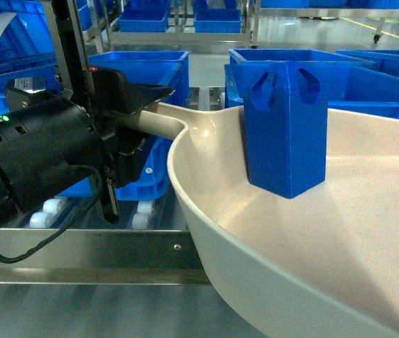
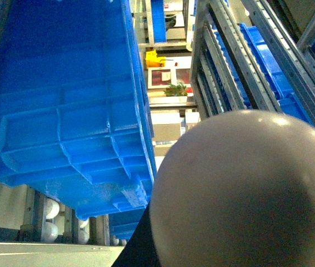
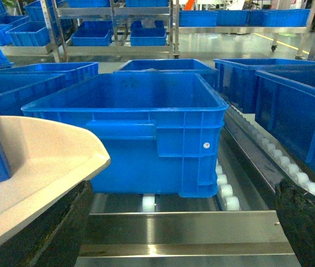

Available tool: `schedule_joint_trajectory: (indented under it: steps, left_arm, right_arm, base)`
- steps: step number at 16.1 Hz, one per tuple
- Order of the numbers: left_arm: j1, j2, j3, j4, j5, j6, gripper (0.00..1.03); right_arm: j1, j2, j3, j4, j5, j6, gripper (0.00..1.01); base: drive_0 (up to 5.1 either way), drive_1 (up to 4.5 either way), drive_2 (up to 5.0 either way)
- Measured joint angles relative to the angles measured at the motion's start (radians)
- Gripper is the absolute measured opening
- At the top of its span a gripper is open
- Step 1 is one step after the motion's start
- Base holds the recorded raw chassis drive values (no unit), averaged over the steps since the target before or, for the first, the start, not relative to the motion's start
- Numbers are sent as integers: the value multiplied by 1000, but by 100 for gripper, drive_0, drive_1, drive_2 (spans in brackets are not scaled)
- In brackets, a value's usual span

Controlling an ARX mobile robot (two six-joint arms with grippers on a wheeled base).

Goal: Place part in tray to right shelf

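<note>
Part upright in tray | left gripper clamped on tray handle | right gripper fingers spread, holding nothing | right shelf below

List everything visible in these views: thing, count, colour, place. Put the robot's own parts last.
part: one, bright blue, standing upright inside the tray.
tray: one, cream-beige, held over the shelf's front rail, handle toward the left arm.
right shelf: one, stainless steel, front rail low in view, white rollers behind it.
crates: several, blue, on the rollers and on racks farther back; exact count unclear.
left claw: one, black, closed around the tray's handle.
right claw: one, black; only dark fingers at the lower corners of the right wrist view, with a wide gap between them and the tray's edge over the left one.
</note>
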Motion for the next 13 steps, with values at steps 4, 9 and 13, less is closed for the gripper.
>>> schedule_joint_trajectory:
  steps: [4,9,13]
  left_arm:
    - [0,0,0,0,0,0,14]
    - [0,0,0,0,0,0,14]
    - [0,0,0,0,0,0,14]
  right_arm:
    - [0,0,0,0,0,0,98]
    - [0,0,0,0,0,0,98]
    - [0,0,0,0,0,0,98]
  base:
    - [0,0,0]
    - [0,0,0]
    - [0,0,0]
